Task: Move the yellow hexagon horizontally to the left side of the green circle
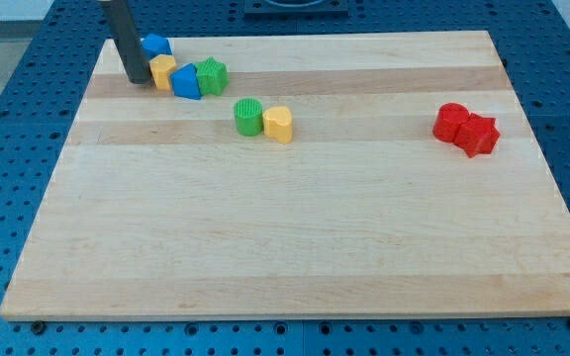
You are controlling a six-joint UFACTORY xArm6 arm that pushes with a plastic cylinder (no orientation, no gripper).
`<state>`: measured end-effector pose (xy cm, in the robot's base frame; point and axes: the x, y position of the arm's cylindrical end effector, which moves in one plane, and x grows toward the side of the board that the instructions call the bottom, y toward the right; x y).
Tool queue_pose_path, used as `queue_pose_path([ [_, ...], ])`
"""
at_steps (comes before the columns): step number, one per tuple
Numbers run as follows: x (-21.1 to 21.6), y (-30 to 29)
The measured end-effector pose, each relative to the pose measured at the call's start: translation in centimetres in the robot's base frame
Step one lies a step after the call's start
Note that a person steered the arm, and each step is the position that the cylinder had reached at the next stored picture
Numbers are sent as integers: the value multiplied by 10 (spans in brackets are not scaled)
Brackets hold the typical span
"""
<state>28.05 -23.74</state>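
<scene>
My tip – a bare rod, no claw to spread or pinch – sits just left of the yellow hexagon at the view's top left, well apart from the green circle, so the move remains undone.

Two red blocks touch at the wooden board's right

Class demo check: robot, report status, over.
My tip at top-left cluster, touching yellow hexagon. Green circle mid-board, yellow heart on its right. Blue block between hexagon and circle.
</scene>
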Motion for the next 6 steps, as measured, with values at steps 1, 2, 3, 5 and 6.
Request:
queue_pose_path([
  [1, -25, -21],
  [2, -45, -6],
  [3, -45, 27],
  [5, -1, 33],
  [6, 43, 47],
])
